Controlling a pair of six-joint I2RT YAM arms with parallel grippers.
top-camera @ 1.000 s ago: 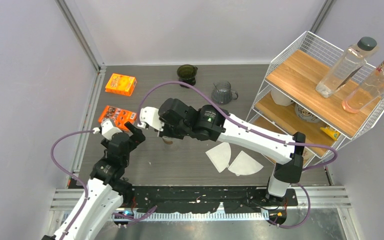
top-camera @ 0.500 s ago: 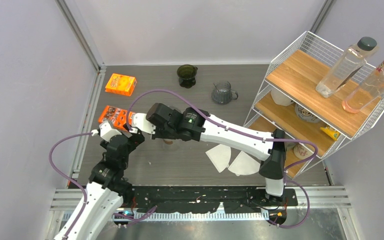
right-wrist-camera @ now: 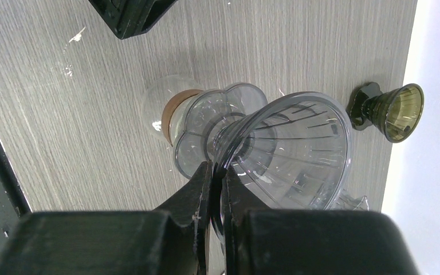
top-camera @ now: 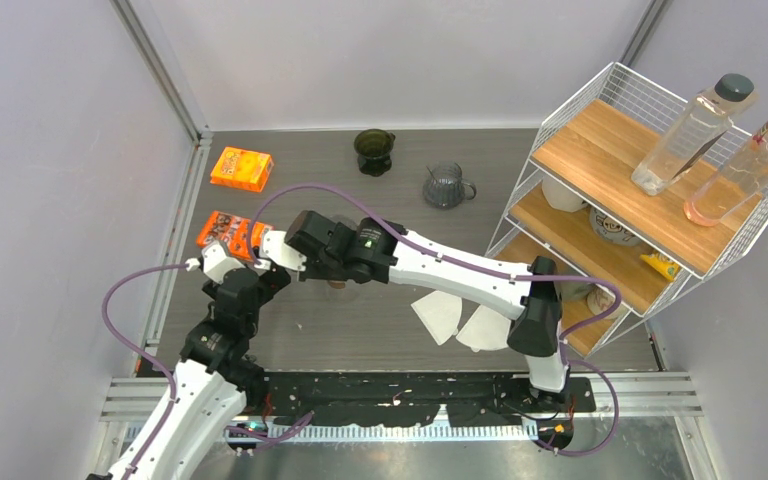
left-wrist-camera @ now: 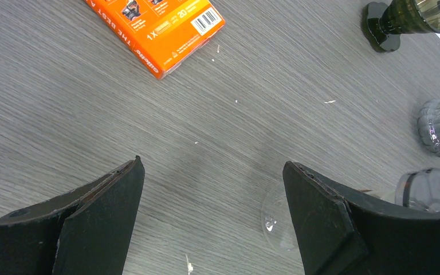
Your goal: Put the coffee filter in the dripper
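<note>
Two white paper coffee filters (top-camera: 440,311) (top-camera: 491,328) lie flat on the table at the right front. My right gripper (top-camera: 328,268) reaches far left across the table. In the right wrist view it (right-wrist-camera: 216,172) is shut on the rim of the clear plastic dripper (right-wrist-camera: 289,149). The dripper tilts over its scalloped base and a brown-collared clear piece (right-wrist-camera: 175,114). From above the dripper is mostly hidden under the arm. My left gripper (top-camera: 268,275) (left-wrist-camera: 212,172) is open and empty, just left of the dripper's clear base (left-wrist-camera: 275,215).
Two orange boxes (top-camera: 241,168) (top-camera: 230,232) lie at the left. A dark green dripper (top-camera: 373,150) and a glass server (top-camera: 447,185) stand at the back. A wire shelf rack (top-camera: 650,180) with bottles stands at the right.
My right arm has moved a little further left with the dripper in its grip, closer to my left gripper. The left arm has barely moved.
</note>
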